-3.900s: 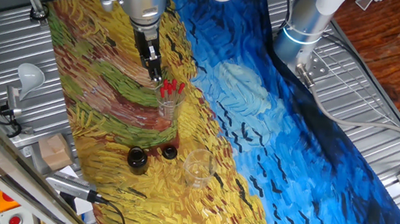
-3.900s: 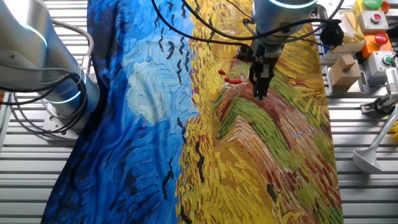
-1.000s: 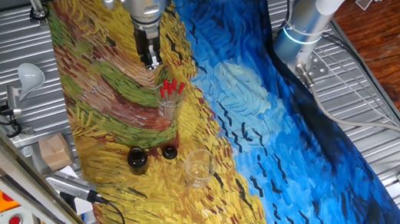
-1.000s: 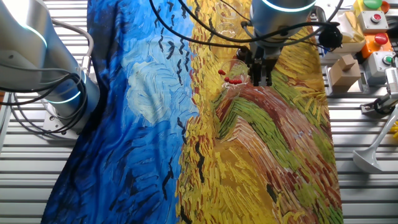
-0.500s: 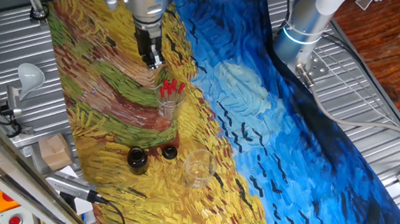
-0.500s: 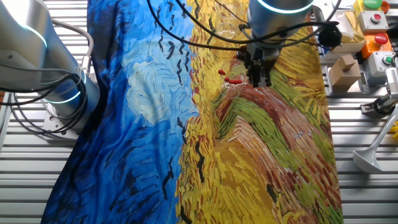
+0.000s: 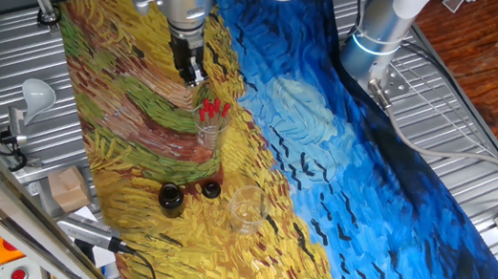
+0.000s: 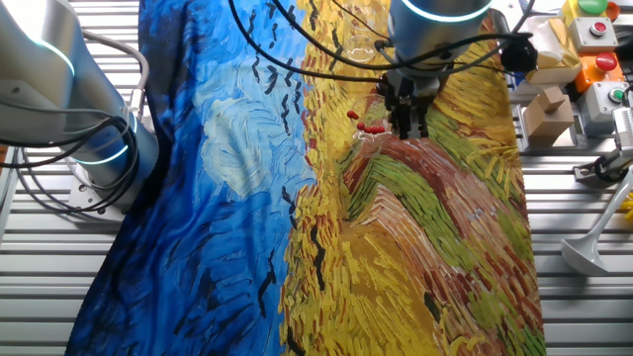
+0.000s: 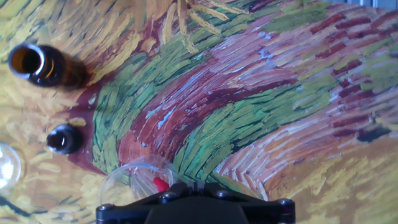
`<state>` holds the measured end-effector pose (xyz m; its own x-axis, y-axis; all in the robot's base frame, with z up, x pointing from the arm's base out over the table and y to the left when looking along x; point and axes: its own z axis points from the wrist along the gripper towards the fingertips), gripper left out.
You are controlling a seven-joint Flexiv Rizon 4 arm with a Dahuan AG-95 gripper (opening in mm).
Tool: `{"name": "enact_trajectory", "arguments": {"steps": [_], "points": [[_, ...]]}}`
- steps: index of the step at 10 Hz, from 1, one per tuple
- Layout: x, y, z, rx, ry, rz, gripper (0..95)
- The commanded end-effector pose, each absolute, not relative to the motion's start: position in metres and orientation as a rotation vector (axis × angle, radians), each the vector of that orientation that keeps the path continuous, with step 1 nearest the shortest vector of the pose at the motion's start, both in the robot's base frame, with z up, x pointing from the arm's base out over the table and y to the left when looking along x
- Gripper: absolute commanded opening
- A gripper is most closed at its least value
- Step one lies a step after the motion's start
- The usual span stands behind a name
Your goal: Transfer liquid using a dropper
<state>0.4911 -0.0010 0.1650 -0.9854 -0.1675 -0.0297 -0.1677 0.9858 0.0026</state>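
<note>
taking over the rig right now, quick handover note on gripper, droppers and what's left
Gripper: holds nothing; fixed views don't show whether it is open. It hovers just beside the clear cup.
Droppers: red bulbs up, all standing in that cup.
Nearby: brown bottle uncapped, its black cap beside it, empty glass close by.
Done: nothing picked.
Left: grasp a dropper, draw liquid, release it.

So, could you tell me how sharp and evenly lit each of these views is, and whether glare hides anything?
One fixed view: sharp, even light; the clear glass nearly vanishes against the cloth. The other fixed view: sharp, with the droppers' red bulbs visible beside the gripper. Hand view: soft, slightly blurred; the bottle is dark but readable, the gripper body fills the bottom edge, and the jaws cannot be seen. No strong glare anywhere.
</note>
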Motion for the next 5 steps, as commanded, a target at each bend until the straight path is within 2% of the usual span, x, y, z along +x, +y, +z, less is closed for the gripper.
{"name": "enact_trajectory", "arguments": {"steps": [1, 5], "points": [[0.4912, -0.0014, 0.1647, -0.58, 3.025, 0.0, 0.0], [0.4891, 0.0015, 0.168, -0.633, 3.036, 0.0, 0.0]]}}
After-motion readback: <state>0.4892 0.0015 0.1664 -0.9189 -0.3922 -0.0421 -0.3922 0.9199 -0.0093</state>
